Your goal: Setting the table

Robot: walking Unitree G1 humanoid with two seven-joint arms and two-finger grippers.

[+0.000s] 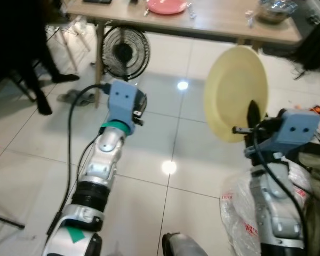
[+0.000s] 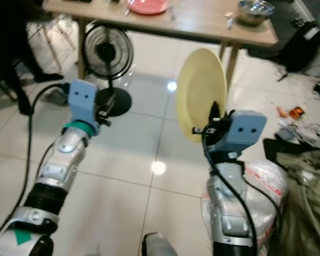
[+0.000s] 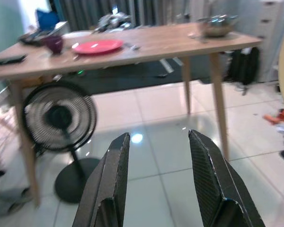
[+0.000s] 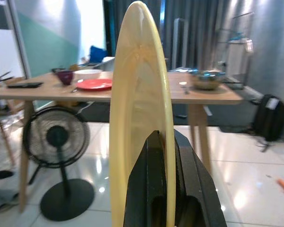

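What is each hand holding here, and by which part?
The right hand grips the yellow plate by its lower rim, plate on edge. The left hand holds nothing.

Cut off, blurred, or too small to read

The table runs off the top edge, as does the pink plate on it. The bowl's contents and small items beside it are unclear. The person at left is dark and cropped. The yellow plate hides one of the right gripper's fingertips.
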